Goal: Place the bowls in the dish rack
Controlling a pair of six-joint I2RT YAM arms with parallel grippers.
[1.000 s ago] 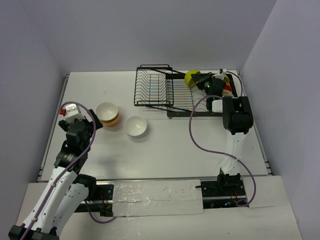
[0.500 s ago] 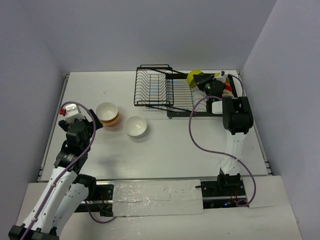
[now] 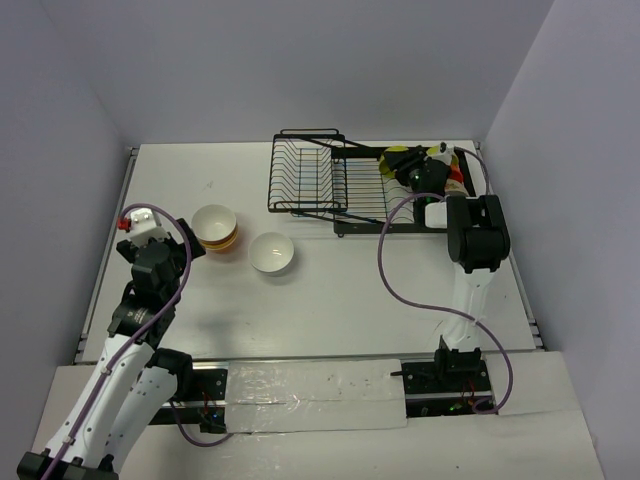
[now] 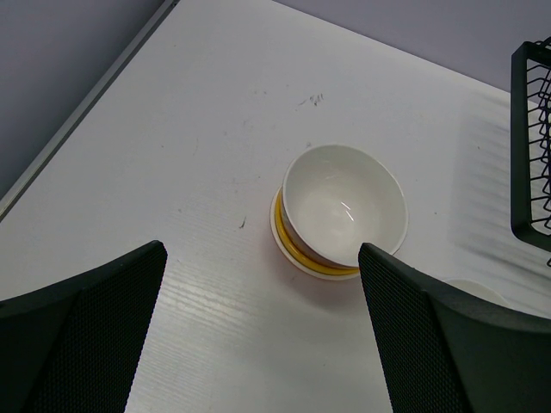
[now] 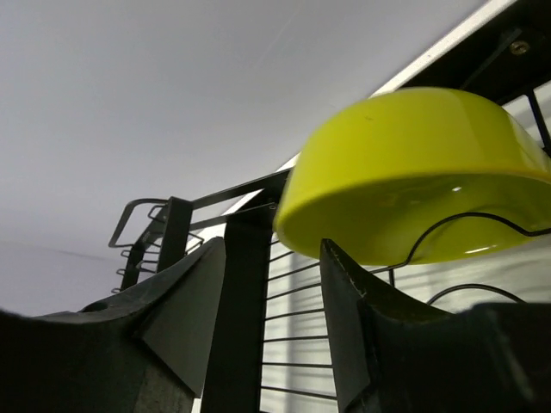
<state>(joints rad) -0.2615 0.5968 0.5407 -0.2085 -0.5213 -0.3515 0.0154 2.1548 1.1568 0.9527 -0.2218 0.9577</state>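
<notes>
The black wire dish rack (image 3: 325, 185) stands at the back of the table. A lime-green bowl (image 3: 399, 158) rests on the prongs at its right end. In the right wrist view this bowl (image 5: 413, 172) lies tilted, bottom up, over the wires. My right gripper (image 5: 271, 258) is open just below its rim, holding nothing. From above, the right gripper (image 3: 412, 172) sits right beside that bowl. Stacked bowls (image 3: 215, 227), white inside with yellow bands, and a single white bowl (image 3: 271, 252) stand on the table. My left gripper (image 4: 263, 258) hangs open, short of the stacked bowls (image 4: 343, 206).
The rack's taller basket section (image 3: 305, 170) is on its left; its corner (image 4: 529, 146) shows in the left wrist view. A bit of red and yellow (image 3: 457, 180) shows by the right wrist, too hidden to identify. Walls close in on three sides.
The right gripper has opened and let go of the lime-green bowl, which has settled lower onto the rack's prongs. The left arm has not moved.
</notes>
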